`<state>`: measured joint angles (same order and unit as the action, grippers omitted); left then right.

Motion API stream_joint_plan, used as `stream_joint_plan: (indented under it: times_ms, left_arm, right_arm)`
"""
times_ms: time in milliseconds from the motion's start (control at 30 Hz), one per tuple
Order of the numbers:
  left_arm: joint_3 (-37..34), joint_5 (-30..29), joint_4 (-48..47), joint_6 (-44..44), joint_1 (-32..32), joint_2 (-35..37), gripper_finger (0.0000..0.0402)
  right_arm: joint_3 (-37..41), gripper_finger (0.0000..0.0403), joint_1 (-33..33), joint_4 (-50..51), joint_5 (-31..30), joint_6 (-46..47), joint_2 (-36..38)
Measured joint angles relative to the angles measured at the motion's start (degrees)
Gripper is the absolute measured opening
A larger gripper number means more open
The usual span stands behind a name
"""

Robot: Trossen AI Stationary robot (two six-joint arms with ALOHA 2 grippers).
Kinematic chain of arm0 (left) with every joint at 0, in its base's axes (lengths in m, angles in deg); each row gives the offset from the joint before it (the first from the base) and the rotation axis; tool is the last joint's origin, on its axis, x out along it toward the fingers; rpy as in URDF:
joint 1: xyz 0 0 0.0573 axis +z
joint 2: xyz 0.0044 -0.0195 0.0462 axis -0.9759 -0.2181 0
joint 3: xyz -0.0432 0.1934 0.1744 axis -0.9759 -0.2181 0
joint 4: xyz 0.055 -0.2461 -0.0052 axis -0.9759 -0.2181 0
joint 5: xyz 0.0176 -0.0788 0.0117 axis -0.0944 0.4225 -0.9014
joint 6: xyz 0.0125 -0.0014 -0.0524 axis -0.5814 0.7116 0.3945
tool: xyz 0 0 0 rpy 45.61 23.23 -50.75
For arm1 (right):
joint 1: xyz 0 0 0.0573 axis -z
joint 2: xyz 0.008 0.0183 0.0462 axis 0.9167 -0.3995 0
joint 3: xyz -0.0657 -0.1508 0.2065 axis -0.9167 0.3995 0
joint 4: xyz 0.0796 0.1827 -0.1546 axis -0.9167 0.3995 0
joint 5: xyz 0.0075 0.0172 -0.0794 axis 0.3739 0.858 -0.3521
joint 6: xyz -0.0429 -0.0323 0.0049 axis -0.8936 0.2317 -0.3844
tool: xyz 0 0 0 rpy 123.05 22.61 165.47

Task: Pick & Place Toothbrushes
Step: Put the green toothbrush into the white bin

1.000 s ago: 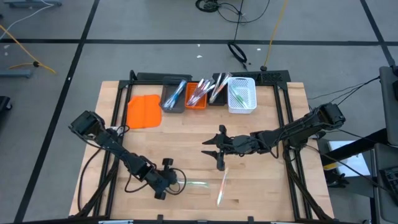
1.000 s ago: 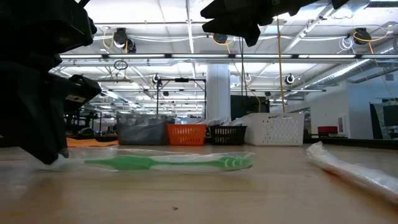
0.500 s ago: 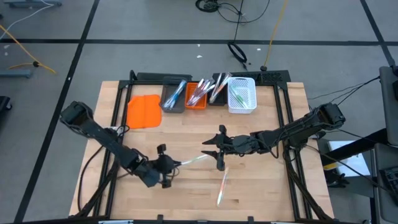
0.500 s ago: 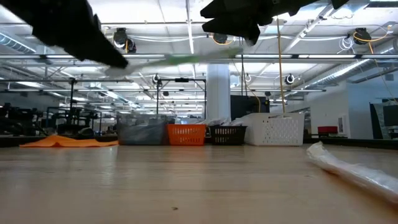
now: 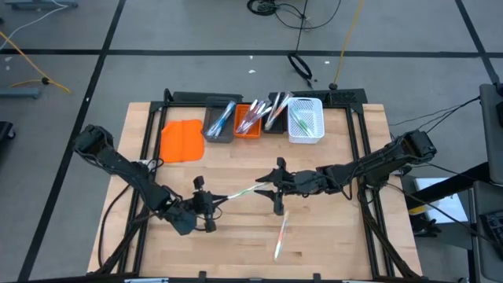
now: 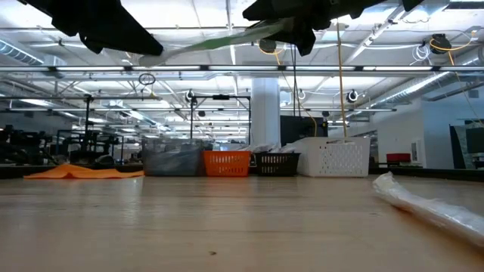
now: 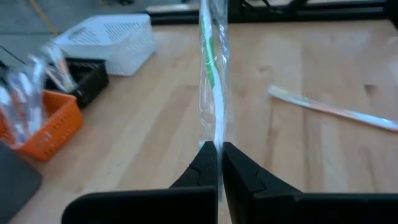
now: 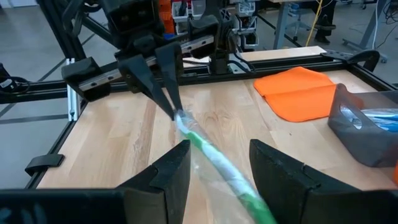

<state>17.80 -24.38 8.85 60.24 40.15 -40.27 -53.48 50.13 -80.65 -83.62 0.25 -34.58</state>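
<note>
Four small bins stand in a row at the far edge of the wooden table. From left to right: a grey bin holding wrapped toothbrushes with blue accents; an orange bin holding wrapped toothbrushes with red and pink accents; a black bin with several pale wrapped brushes leaning out of it; and a white mesh bin with green-accented brushes lying inside. An orange cloth lies flat on the table just left of the grey bin. No brand, label or writing can be read on any item.

The left gripper, near left of centre, is clenched on one end of a green toothbrush in a clear wrapper, held off the table. The brush slants toward the right gripper, and its free end lies between that gripper's parted fingers, which do not close on it. A second wrapped toothbrush lies loose on the table, nearer than the right gripper and apart from both arms.

The table's middle and near portions are bare wood apart from that loose brush. A dark frame borders the left and right edges.
</note>
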Motion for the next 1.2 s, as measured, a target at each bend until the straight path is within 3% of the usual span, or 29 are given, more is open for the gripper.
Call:
stream_joint_plan:
  times_ms: [367, 667, 1200]
  left_arm:
    - [0.04, -3.59, 0.78, -2.18, -0.45, 0.00, 0.0000]
    - [0.04, -9.92, 0.85, -2.01, -3.02, 0.00, 0.0000]
    - [0.04, -9.80, 15.58, -14.32, 0.95, -0.05, 0.0000]
  right_arm:
    - [0.00, 0.0155, 0.27, -0.04, -0.05, -1.33, 0.00]
    - [0.00, 0.0155, 0.86, -0.67, -0.13, -1.46, 0.28]
    - [0.00, 0.0153, 0.97, -12.49, 3.15, -3.02, 0.11]
